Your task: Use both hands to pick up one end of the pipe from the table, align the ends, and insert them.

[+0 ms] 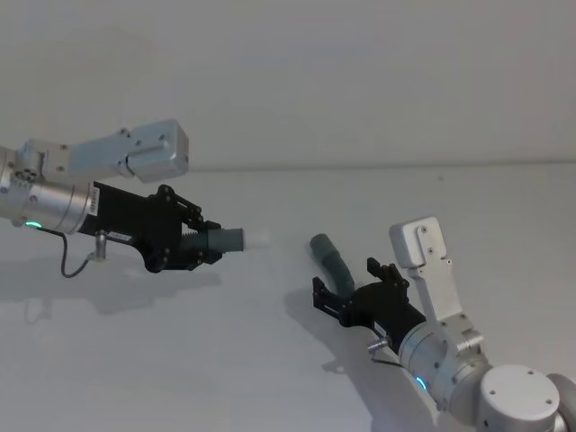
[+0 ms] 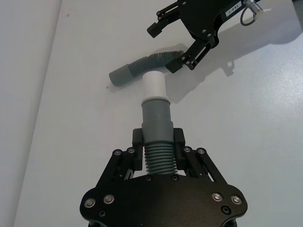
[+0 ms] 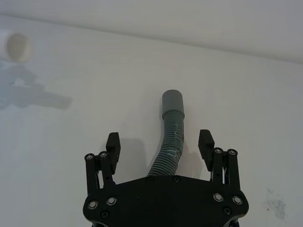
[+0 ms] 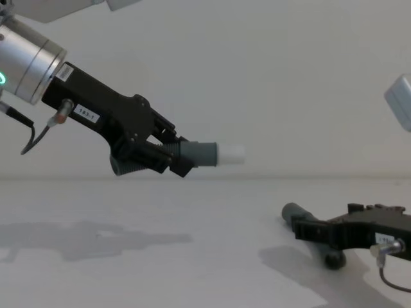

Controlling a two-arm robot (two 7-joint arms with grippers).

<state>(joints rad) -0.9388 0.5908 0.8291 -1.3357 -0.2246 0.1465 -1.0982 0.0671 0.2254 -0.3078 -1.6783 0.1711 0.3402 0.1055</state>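
Lying on the matte white table (image 1: 198,360), one ribbed, curved grey pipe piece (image 1: 329,257) sits between the spread fingers of the right gripper (image 1: 346,281), and they stand clear of it. The left gripper (image 1: 203,241) clenches the second piece (image 1: 225,239) in the air, with its smooth white stub (image 1: 256,238) leading. A plain pale wall (image 1: 360,72) lies behind.

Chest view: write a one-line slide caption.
Left pincer holds the white-tipped pipe piece aloft; the open right pincer straddles the other piece on the table.
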